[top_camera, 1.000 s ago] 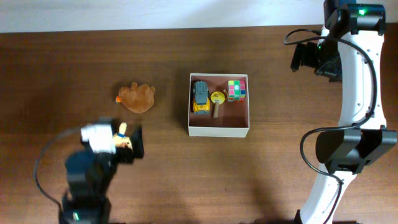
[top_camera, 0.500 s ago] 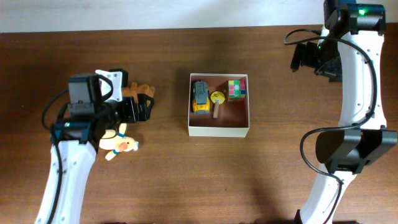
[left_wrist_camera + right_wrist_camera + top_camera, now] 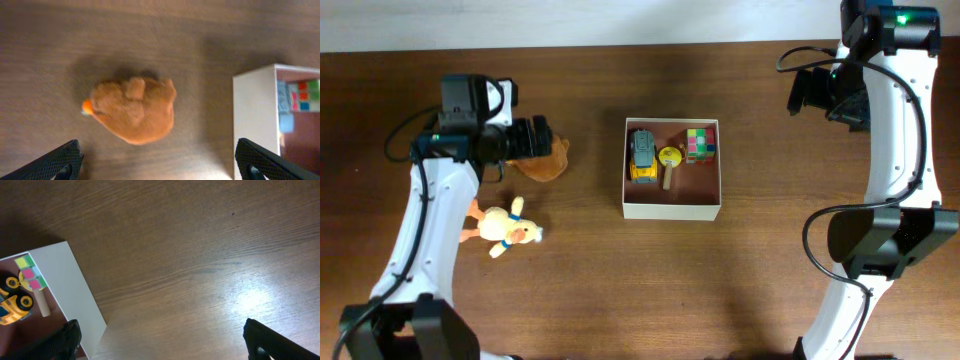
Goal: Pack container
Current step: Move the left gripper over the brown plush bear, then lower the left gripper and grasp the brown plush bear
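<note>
The container (image 3: 672, 209) is a white square box mid-table; it holds a yellow toy truck (image 3: 642, 157), a yellow round toy (image 3: 669, 157) and a colour cube (image 3: 700, 144). Its wall also shows in the left wrist view (image 3: 252, 125) and the right wrist view (image 3: 65, 287). A brown plush toy (image 3: 548, 163) lies left of the box, also in the left wrist view (image 3: 135, 110). My left gripper (image 3: 532, 138) is open and empty, hovering over the brown plush; the left wrist view (image 3: 160, 162) shows it above the plush. My right gripper (image 3: 812, 92) is open and empty, right of the box.
A yellow plush duck (image 3: 502, 226) lies on the table at the lower left, below my left arm. The brown wooden table (image 3: 620, 290) runs to a white wall strip at the back.
My left arm has swung to the back, now over the brown plush. The yellow plush duck still lies on the table. The right arm has not moved.
</note>
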Tool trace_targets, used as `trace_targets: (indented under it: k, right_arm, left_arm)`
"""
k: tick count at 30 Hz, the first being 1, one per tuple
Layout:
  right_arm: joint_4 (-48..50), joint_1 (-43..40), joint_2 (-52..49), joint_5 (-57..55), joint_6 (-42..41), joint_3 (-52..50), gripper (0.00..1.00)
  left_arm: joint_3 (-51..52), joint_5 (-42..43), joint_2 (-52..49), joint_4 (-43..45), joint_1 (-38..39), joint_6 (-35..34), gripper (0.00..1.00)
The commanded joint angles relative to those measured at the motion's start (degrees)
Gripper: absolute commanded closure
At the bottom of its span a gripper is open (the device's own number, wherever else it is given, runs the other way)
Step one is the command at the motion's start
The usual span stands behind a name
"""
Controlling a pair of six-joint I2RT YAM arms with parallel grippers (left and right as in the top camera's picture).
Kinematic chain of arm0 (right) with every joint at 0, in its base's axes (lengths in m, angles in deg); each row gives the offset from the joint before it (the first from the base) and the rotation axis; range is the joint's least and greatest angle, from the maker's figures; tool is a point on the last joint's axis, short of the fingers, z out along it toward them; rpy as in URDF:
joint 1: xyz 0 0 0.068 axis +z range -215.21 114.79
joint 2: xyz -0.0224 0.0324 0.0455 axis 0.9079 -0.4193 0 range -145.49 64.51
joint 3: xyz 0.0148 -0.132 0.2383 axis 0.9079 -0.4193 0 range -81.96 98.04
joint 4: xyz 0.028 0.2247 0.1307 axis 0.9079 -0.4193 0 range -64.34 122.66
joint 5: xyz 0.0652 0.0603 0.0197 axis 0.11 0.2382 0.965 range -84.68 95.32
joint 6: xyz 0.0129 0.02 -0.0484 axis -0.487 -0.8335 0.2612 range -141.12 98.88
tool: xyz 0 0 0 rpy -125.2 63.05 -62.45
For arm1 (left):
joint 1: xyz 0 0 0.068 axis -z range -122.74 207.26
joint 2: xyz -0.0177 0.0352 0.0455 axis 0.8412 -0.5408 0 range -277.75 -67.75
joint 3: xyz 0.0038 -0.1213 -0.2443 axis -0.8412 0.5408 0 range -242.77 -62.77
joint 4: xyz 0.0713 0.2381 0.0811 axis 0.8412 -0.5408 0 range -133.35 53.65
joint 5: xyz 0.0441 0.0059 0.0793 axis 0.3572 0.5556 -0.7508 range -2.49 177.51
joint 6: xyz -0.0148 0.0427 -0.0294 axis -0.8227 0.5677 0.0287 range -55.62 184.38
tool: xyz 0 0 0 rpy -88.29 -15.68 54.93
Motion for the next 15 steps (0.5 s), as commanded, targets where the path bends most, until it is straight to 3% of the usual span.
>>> trace_targets:
  k: [1,15]
  right_arm:
    - [-0.11,-0.26,0.96,-0.72,-0.5,0.76,0.01]
    - [-0.11,-0.26,0.96,-0.72,-0.5,0.76,0.01]
  left_arm:
    - [-1.53,-2.29,-1.66,0.02,-0.09,0.76,0.01]
    - [-1.46,-6.4,-10.56,0.11,2.99,0.79,0.01]
